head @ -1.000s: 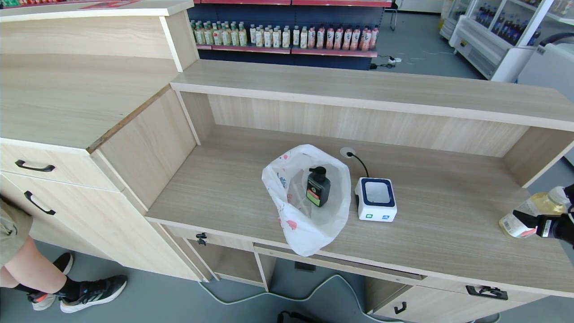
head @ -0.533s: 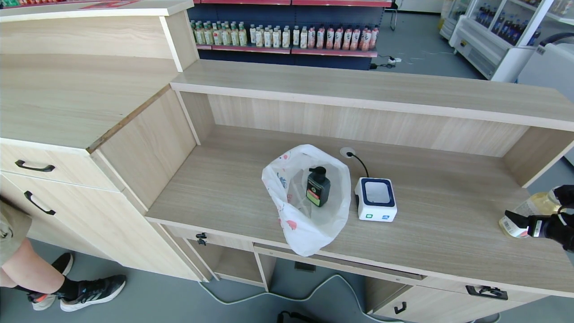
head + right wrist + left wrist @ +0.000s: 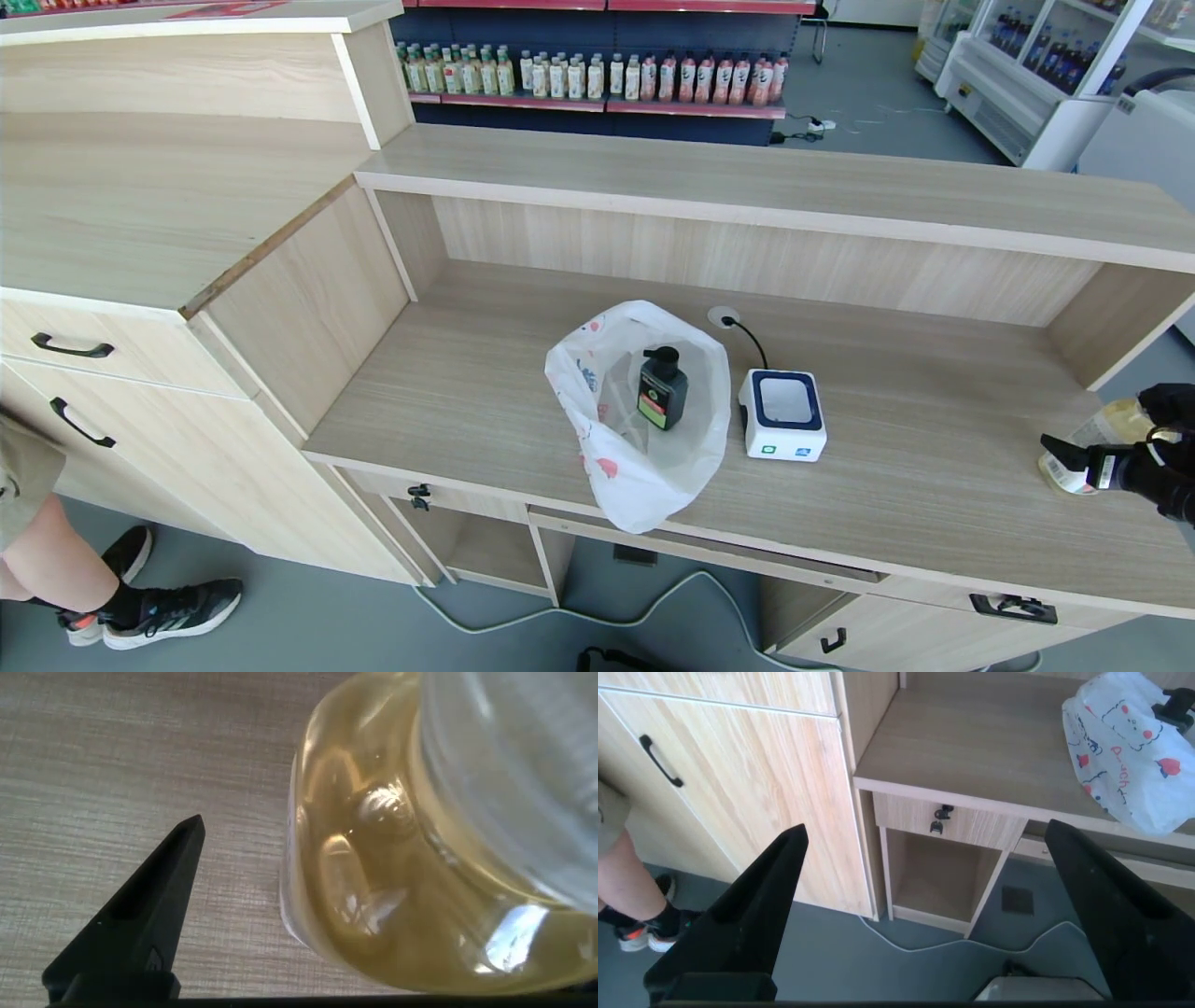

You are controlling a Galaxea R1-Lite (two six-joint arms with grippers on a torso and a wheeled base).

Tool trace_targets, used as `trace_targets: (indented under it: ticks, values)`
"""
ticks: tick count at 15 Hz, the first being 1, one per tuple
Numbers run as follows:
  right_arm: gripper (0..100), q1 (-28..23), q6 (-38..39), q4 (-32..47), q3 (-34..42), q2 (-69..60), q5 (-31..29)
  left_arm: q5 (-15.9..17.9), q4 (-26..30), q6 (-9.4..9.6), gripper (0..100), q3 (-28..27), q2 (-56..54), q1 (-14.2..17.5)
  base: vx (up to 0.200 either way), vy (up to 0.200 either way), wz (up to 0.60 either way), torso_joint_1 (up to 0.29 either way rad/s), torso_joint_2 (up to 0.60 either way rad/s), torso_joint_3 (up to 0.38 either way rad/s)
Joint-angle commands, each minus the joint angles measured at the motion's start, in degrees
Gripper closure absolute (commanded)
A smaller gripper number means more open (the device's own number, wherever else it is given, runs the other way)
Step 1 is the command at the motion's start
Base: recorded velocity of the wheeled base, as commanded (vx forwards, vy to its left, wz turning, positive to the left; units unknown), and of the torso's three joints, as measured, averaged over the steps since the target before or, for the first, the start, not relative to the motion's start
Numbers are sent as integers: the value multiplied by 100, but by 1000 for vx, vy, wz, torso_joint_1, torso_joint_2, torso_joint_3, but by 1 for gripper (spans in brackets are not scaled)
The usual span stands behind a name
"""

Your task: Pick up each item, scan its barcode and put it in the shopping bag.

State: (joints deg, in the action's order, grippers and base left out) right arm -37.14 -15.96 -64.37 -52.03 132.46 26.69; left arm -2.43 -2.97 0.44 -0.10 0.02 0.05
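One bottle [image 3: 1064, 471] is not yet gripped; right end effector [image 3: 1107, 437] is open at it. Closure needed, then scanning.

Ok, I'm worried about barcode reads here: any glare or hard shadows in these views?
Head view: light falls evenly on the counter with no hard shadows, and the scanner window reflects pale light. Right wrist view: bright highlights sit on the bottle of yellow liquid. Left wrist view: even light on the shopping bag, no glare.
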Motion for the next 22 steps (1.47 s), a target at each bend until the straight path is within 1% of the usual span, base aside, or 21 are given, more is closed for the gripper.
trace_targets:
  ticks: [1, 5, 11, 12, 22]
  values:
    - [0, 41, -4, -50, -18, 60, 3, -4, -1, 0, 0, 1, -2, 13, 0, 0, 0, 0, 0, 0]
    - [0, 85, -21, -243, -44, 166, 3, -4, -1, 0, 0, 1, -2, 4, 0, 0, 0, 0, 0, 0]
    - [0, 111, -4, -296, -132, 210, 30, -4, -1, 0, 0, 1, -2, 4, 0, 0, 0, 0, 0, 0]
    - [100, 111, -13, -296, -132, 210, 30, 5, -1, 0, 0, 1, -2, 4, 0, 0, 0, 0, 0, 0]
    - [100, 111, -57, -586, -53, 315, 3, 5, -1, 0, 0, 1, -2, 4, 0, 0, 0, 0, 0, 0]
